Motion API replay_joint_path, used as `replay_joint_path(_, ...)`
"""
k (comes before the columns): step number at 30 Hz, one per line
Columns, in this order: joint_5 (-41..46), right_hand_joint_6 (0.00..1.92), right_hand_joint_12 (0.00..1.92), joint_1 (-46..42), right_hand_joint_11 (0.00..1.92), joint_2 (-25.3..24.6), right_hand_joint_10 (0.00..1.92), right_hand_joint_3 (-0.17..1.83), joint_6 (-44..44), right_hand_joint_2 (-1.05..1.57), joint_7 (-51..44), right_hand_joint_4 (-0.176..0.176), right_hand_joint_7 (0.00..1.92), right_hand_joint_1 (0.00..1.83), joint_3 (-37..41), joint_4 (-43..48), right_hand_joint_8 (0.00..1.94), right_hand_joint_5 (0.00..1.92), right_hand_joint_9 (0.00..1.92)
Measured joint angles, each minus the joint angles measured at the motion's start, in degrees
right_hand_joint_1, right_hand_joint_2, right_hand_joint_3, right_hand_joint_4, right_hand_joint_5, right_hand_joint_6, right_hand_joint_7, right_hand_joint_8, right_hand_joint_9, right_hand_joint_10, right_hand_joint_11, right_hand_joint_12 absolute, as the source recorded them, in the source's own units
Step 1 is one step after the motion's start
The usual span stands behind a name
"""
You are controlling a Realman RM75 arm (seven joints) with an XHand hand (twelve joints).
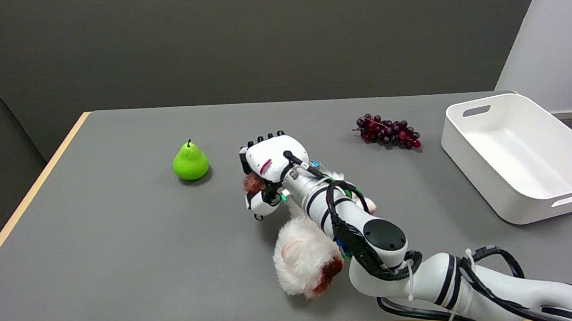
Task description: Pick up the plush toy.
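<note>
Your right hand (271, 170) is down over the far end of the plush toy (304, 257), knuckles up and fingers curled downward; a reddish-brown bit of the toy shows under the palm and the thumb sits low against it on the near side. From this angle you cannot tell whether the fingers have closed on the toy or only rest on it, since the back of the hand hides the contact. The plush toy itself lies on the grey bench (115, 253), toward the near edge and a little right of centre: a white, fluffy body with a pinkish ear patch and a reddish-brown patch at its near end. Its body stretches from under your hand back toward you, partly covered by your forearm, which crosses over it from the lower right. The toy's near end looks to be lying on the bench surface. To the left of your hand, apart from it, a green pear (190, 161) stands upright. To the right and farther back lies a bunch of dark red grapes (388, 132), well apart from the toy. To the right of the grapes, at the right edge of the bench, sits a white plastic bin (477, 159) with cut-out handles at its ends, set at an angle to the bench edge.
</note>
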Motion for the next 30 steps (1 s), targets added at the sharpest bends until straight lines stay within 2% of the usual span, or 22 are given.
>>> replay_joint_path(3, -0.06, 0.94, 1.78, -0.10, 0.61, 0.19, 1.32, 0.91, 0.46, 0.66, 0.06, -0.035, 0.71, 0.86, 0.08, 0.14, 0.94, 0.47, 0.66)
replay_joint_path(15, -0.23, 1.00, 1.77, -0.13, 0.63, 0.65, 1.34, 0.93, 2.06, 0.67, 0.17, -0.045, 0.74, 0.95, 0.48, 0.39, 0.99, 0.49, 0.70)
replay_joint_path(26, -0.28, 1.08, 1.77, -0.09, 0.64, 0.97, 1.36, 0.94, 2.81, 0.69, 0.12, -0.019, 0.77, 1.00, 0.74, 0.59, 1.04, 0.51, 0.72)
replay_joint_path(27, -0.29, 1.08, 1.77, -0.09, 0.64, 1.04, 1.35, 0.85, 2.81, 0.75, 0.11, -0.021, 0.77, 1.05, 0.76, 0.66, 1.09, 0.51, 0.72)
replay_joint_path(28, -0.29, 1.08, 1.78, -0.10, 0.64, 1.14, 1.35, 0.52, 2.81, 0.93, 0.08, -0.030, 0.80, 1.24, 0.77, 0.77, 1.25, 0.52, 0.73)
replay_joint_path(29, -0.30, 1.08, 1.79, -0.14, 0.65, 1.27, 1.35, 0.36, 2.80, 1.02, 0.05, -0.034, 0.81, 1.33, 0.80, 0.94, 1.34, 0.52, 0.73)
replay_joint_path(30, -0.31, 1.08, 1.79, -0.19, 0.65, 1.36, 1.34, 0.36, 2.75, 1.02, 0.04, -0.033, 0.81, 1.33, 0.80, 1.05, 1.34, 0.52, 0.73)
